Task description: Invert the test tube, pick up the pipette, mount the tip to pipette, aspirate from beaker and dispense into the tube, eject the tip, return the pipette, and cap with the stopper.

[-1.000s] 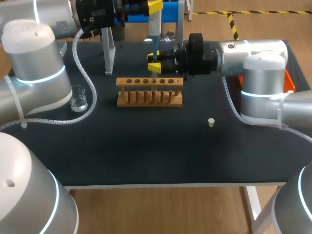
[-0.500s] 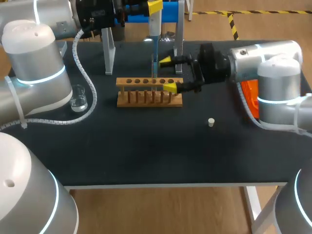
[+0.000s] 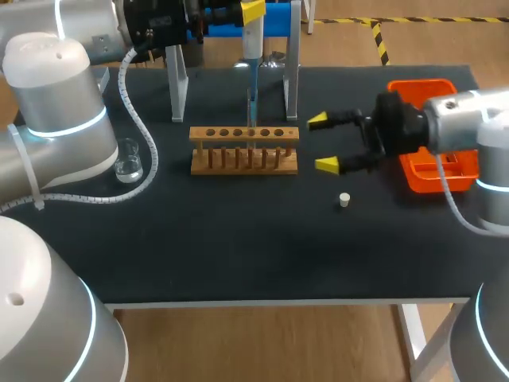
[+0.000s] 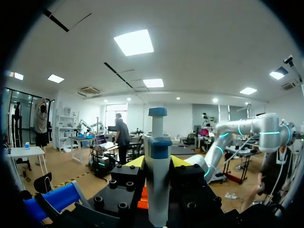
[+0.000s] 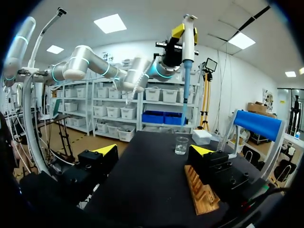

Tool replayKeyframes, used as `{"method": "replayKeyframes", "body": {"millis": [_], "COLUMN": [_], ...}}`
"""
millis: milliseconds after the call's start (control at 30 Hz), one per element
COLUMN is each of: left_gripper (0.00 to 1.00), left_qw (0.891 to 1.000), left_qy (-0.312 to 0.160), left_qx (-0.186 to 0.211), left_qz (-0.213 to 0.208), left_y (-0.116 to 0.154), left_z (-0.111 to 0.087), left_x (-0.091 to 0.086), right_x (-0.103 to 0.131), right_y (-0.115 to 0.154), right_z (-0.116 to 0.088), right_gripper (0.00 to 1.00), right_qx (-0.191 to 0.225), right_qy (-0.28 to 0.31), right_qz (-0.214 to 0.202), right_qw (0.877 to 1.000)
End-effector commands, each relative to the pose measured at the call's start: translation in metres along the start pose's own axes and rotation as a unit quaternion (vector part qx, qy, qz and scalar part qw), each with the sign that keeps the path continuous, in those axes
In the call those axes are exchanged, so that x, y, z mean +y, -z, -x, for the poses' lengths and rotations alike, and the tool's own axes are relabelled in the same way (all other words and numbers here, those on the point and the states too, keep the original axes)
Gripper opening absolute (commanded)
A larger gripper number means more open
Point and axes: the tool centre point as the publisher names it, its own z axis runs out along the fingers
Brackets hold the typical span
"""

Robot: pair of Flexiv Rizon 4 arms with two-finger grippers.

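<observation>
My left gripper [image 3: 246, 11] is shut on the white and blue pipette [image 3: 251, 41], which it holds upright above the wooden rack [image 3: 244, 159]. The pipette's thin tip [image 3: 252, 99] points down at a hole in the rack; I cannot make out a test tube there. In the left wrist view the pipette [image 4: 157, 180] stands between the yellow tips of the left gripper [image 4: 157, 164]. My right gripper [image 3: 322, 143] is open and empty, to the right of the rack. The small white stopper [image 3: 344, 200] lies on the table below it. The glass beaker [image 3: 127, 161] stands at the left; in the right wrist view the beaker [image 5: 181, 145] is ahead of the right gripper [image 5: 154, 151].
An orange tray [image 3: 433, 139] sits at the right edge behind my right arm. The pipette stand's white posts [image 3: 176, 83] rise behind the rack. The rack [image 5: 202, 192] lies close beside one right finger.
My right gripper has opened and drawn back to the right, away from the pipette tip over the rack. The orange tray has come into view. The left arm and pipette stayed put.
</observation>
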Motion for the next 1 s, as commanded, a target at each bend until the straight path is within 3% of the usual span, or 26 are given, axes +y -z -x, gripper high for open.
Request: {"method": "replayKeyframes", "body": {"millis": [33, 867, 1000], "left_gripper": [0.0, 0.0, 0.0], "left_qw": [1.0, 1.0, 1.0], "left_qy": [0.0, 0.0, -0.005], "left_qx": [0.0, 0.0, -0.006], "left_qz": [-0.001, -0.001, -0.006], "left_y": [0.001, 0.001, 0.019], "left_z": [0.0, 0.0, 0.004], "left_x": [0.0, 0.0, 0.005], "right_x": [0.007, 0.007, 0.007], "right_y": [0.02, 0.02, 0.02], "right_z": [-0.018, -0.018, -0.018], "right_gripper": [1.0, 1.0, 1.0], "right_qx": [-0.008, -0.008, -0.008], "right_qy": [0.0, 0.0, 0.0], "right_qz": [-0.003, -0.003, -0.003], "right_qw": [1.0, 1.0, 1.0]}}
